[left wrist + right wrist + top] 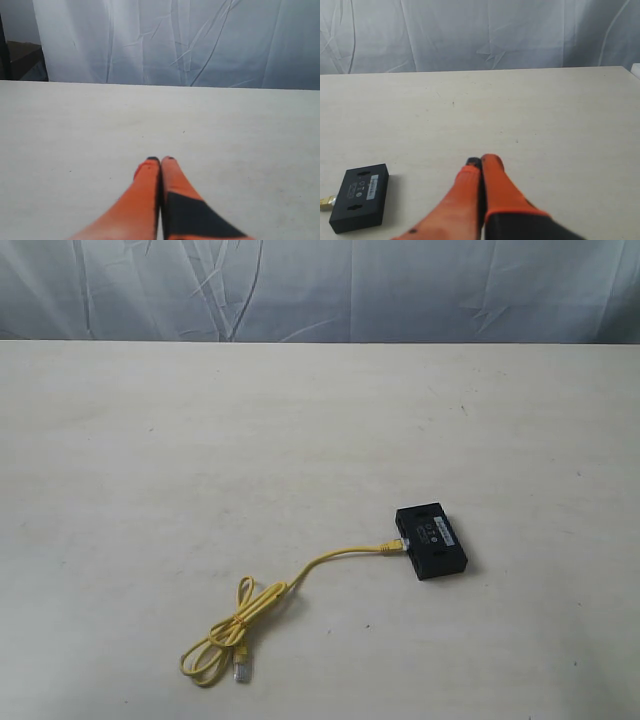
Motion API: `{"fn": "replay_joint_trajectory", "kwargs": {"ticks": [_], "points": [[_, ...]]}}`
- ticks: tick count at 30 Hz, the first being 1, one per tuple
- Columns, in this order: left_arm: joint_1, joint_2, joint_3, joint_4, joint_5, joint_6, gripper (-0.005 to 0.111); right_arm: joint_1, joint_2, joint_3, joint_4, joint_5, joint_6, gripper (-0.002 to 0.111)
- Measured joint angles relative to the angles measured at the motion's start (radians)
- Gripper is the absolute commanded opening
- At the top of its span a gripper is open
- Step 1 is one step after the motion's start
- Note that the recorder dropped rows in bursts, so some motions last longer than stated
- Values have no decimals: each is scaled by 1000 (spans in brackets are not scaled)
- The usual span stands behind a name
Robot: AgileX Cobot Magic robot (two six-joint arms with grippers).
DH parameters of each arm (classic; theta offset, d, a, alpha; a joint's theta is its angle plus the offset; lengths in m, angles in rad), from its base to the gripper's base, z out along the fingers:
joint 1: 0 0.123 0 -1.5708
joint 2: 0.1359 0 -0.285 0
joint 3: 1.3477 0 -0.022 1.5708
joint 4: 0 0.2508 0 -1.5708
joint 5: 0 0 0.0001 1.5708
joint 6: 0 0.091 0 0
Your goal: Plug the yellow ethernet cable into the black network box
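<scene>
Both are pinched shut and empty: the left end effector faces only worktop, while the right end effector hovers near the black network box, so the right arm is nearer. From the box's side the yellow ethernet cable runs leftward to a loop; one plug seems already seated.

Table: pale, off-white top, lightly scuffed. Black network box: flat, right of centre, nearer the front edge than the back. Yellow ethernet cable: one plug at the box's side, the rest looped toward the front edge, free plug lying beside the loop.
</scene>
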Motion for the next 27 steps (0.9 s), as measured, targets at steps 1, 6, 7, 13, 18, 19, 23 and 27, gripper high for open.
{"fn": "replay_joint_trajectory", "kwargs": {"ticks": [1,6,7,13,18,19,23,27], "points": [[0,0,0,3,0,0,0,0,0,0,0,0,0,-1],[0,0,0,10,0,0,0,0,0,0,0,0,0,-1],[0,0,0,12,0,0,0,0,0,0,0,1,0,-1],[0,0,0,14,0,0,0,0,0,0,0,1,0,-1],[0,0,0,14,0,0,0,0,0,0,0,1,0,-1],[0,0,0,14,0,0,0,0,0,0,0,1,0,-1],[0,0,0,21,0,0,0,0,0,0,0,1,0,-1],[0,0,0,21,0,0,0,0,0,0,0,1,0,-1]]}}
